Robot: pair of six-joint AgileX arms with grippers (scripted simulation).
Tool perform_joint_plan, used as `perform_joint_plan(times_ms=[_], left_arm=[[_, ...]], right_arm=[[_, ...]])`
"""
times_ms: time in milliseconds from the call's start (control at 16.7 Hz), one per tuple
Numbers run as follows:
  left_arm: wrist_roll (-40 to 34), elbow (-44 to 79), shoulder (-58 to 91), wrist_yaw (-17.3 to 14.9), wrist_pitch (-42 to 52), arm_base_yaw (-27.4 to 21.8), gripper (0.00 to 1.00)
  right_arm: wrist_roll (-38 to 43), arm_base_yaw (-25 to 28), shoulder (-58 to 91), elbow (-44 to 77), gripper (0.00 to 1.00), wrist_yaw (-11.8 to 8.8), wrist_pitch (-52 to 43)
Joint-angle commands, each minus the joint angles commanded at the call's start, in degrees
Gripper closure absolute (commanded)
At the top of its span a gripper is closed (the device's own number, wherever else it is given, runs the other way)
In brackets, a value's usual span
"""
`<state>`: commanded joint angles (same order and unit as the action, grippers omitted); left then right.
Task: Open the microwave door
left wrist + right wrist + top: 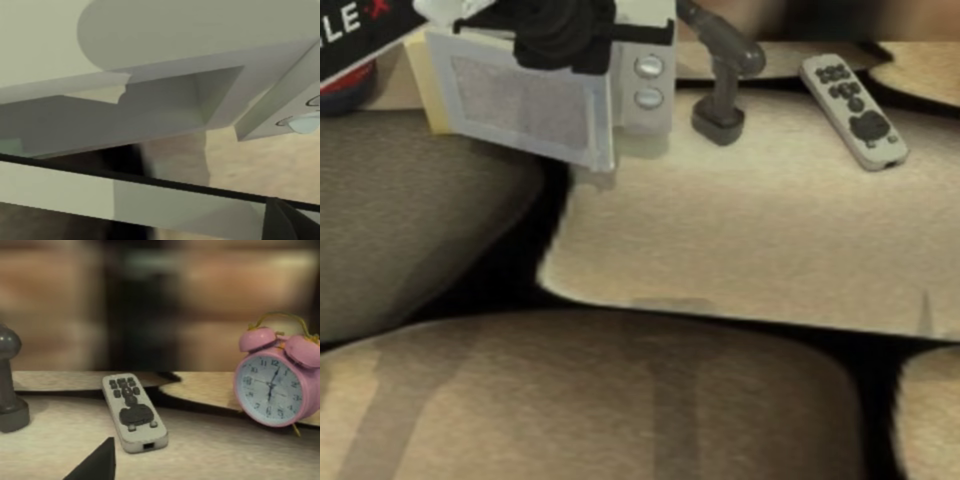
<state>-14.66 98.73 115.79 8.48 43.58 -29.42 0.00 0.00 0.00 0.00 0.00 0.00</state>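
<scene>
Top view: the microwave (645, 90) sits at the far left edge of the table (750, 250), with plenty of bare room in front. The microwave door (525, 105) is swung out, its long axis slanting left to right. The left gripper (560, 35) hovers over it; can't tell its grip. Partial lettering "LE" on the arm. Left wrist view: door edge (150, 200) close up. Right wrist view: remote (134, 412) and pink clock (275, 385).

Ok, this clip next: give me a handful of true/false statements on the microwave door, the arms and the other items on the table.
1. The microwave door is swung partly open. True.
2. The left gripper is over the microwave. True.
3. The remote control lies on top of the microwave. False: it lies on the table, to the microwave's right.
4. The alarm clock is blue. False: it is pink.
5. The dark grey stand-like object sits between microwave and remote. True.
</scene>
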Motion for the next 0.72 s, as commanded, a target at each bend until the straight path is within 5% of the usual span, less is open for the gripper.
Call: perform_joint_plan(times_ms=[720], left_arm=[[6.6,-6.96,-4.85,-3.7,-2.87,1.44,1.0]], right_arm=[[0.0,0.0,0.0,0.0,0.0,0.0,0.0]])
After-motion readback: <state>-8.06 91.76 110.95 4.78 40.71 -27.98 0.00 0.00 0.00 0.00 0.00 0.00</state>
